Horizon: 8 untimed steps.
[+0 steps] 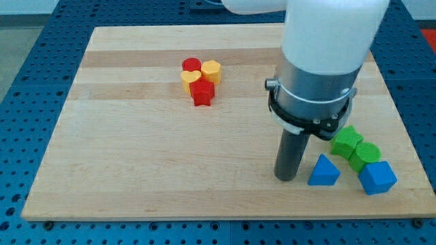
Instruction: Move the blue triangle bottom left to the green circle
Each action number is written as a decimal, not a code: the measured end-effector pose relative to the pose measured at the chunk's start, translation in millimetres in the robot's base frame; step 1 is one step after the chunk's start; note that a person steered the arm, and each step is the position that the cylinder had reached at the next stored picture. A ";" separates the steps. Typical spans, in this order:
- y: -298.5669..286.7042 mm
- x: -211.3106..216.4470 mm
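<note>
The blue triangle [323,171] lies near the view's bottom right of the wooden board [136,150]. My tip [286,178] rests on the board just left of the triangle, close to it or touching it. The green circle [366,155] sits right of the triangle, a little higher. A green block of irregular shape [347,141] lies against the circle's upper left. A blue cube [377,177] lies just below the green circle, right of the triangle.
A cluster stands at the view's upper middle: a red circle [191,65], a yellow hexagon [211,71], a yellow block [189,79] and a red star [202,92]. The arm's white and grey body [320,61] hangs over the right part of the board.
</note>
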<state>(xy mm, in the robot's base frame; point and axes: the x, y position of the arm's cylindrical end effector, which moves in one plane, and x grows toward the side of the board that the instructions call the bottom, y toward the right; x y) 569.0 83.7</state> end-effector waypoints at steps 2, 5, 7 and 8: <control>14.2 12.9; 52.0 0.8; 61.8 0.8; 21.7 -15.4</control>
